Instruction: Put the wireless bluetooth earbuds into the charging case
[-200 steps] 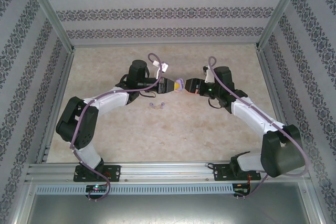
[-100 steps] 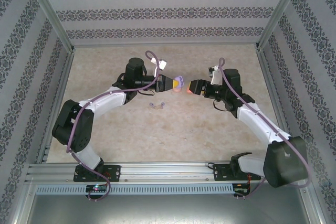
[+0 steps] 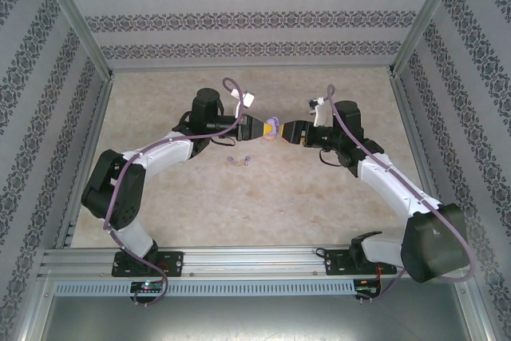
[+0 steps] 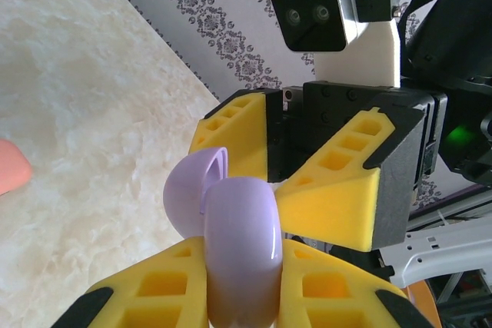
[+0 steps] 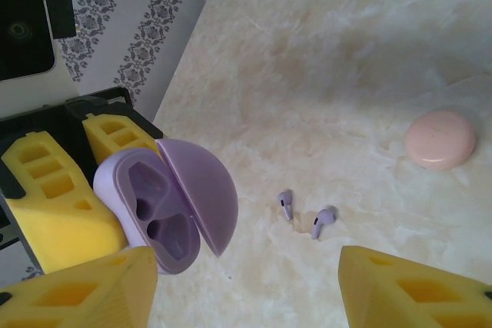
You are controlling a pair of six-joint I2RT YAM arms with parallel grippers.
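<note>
My left gripper [image 3: 263,128] is shut on the body of a purple charging case [image 3: 273,126], held above the table with its lid [image 5: 201,193] swung open and two empty sockets showing. In the left wrist view the case [image 4: 240,243] sits clamped between my yellow pads. My right gripper [image 3: 287,129] faces it from the right, open, its yellow fingers [image 4: 338,190] standing close on either side of the lid end without gripping. Two purple earbuds [image 5: 285,203] [image 5: 323,220] lie side by side on the table [image 3: 319,189], below the grippers, also as earbuds [image 3: 239,161] in the top view.
A shut pale pink case [image 5: 440,138] rests on the table beyond the earbuds; its edge shows as a pink shape [image 4: 8,167] in the left wrist view. Patterned walls [image 3: 255,17] and metal frame posts enclose the table on three sides.
The right gripper drew back to the right, then came back up to the held case, and its jaws have narrowed a little. The left gripper kept its grip, shifting only slightly.
</note>
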